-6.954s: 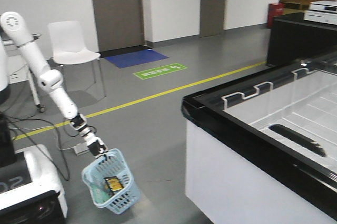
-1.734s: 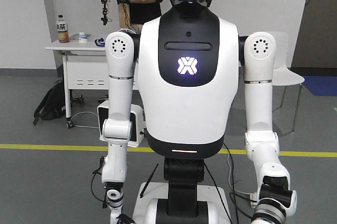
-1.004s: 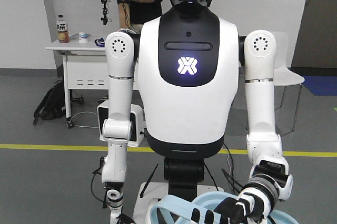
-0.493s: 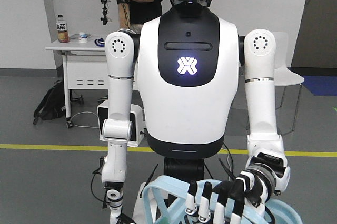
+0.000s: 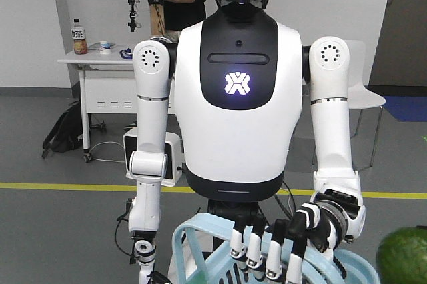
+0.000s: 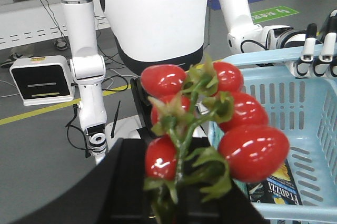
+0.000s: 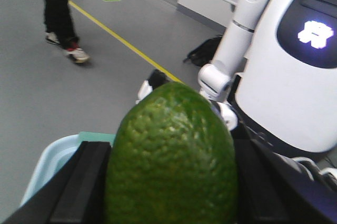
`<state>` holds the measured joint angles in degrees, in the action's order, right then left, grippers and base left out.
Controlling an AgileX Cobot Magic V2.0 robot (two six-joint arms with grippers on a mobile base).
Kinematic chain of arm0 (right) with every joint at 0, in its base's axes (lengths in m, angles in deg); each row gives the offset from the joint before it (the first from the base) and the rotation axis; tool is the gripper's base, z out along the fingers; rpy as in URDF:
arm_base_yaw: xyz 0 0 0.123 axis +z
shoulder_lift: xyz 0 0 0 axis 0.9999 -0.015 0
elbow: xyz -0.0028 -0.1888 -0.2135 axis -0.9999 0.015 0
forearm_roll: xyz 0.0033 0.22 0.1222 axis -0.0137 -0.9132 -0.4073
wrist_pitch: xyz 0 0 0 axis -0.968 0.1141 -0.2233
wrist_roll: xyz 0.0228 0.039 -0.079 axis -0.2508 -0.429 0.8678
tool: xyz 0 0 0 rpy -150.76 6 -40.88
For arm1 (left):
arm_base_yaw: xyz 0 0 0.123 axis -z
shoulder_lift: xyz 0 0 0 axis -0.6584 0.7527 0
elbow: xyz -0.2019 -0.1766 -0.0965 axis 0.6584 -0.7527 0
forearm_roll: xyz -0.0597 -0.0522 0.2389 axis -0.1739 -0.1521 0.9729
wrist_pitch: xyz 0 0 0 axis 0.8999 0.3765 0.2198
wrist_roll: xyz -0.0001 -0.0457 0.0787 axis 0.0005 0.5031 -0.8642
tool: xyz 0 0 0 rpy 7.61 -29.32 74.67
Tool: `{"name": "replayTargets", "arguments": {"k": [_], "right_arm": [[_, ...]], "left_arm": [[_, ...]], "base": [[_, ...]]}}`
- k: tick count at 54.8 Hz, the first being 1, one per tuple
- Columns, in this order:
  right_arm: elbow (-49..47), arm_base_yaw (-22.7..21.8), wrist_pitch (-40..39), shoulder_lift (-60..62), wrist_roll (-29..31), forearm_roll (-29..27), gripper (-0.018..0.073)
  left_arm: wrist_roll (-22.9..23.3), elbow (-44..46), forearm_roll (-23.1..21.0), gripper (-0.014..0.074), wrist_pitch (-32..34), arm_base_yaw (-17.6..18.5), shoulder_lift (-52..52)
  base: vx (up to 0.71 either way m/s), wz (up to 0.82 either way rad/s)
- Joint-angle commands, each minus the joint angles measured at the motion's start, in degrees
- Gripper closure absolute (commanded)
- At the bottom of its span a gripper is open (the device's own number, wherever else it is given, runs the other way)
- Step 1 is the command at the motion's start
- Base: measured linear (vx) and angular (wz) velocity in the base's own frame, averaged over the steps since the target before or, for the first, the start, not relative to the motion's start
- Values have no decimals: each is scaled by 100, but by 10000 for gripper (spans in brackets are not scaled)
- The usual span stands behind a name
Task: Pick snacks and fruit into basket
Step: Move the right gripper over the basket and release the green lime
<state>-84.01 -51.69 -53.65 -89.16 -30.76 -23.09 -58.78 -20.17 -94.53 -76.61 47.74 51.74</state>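
- One basket (image 6: 310,108), light blue, at the right of the left wrist view; also at the bottom of the front view (image 5: 200,237).
- One Franzzi box (image 6: 276,187) lying in it.
- One bunch of red fruit (image 6: 210,119) on a green stem, centre of the left wrist view; six pieces show.
- One green fruit (image 7: 171,158), filling the lower middle of the right wrist view; its edge shows at the lower right of the front view (image 5: 403,257).
- One humanoid robot (image 5: 237,97) facing the camera, with two arms.
- One bottle (image 5: 79,37) on the tabletop (image 5: 100,57), upper left.
- One white chair (image 5: 367,97) at the right.

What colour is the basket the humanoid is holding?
Light blue basket, clearest in the left wrist view.
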Motion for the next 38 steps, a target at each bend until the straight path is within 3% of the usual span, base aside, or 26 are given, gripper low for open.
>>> {"name": "replayTargets", "arguments": {"k": [1,7,15,27,38], "right_arm": [[-171,91,-370,-63,981,-994,564],[-171,390,-175,-218,1775,-1470,564],[-171,858,-101,-663,1958,-1413,564],[-171,1343,10,-1630,2014,-416,564],[-171,1393,-2,-2439,1782,632,564]], "left_arm": [[60,137,-175,604,430,43,78],[60,137,-154,604,436,43,78],[60,137,-157,604,430,43,78],[60,137,-157,604,415,43,78],[60,137,-157,604,279,43,78]], "base": [[0,0],[0,0],[0,0],[0,0],[0,0]]}}
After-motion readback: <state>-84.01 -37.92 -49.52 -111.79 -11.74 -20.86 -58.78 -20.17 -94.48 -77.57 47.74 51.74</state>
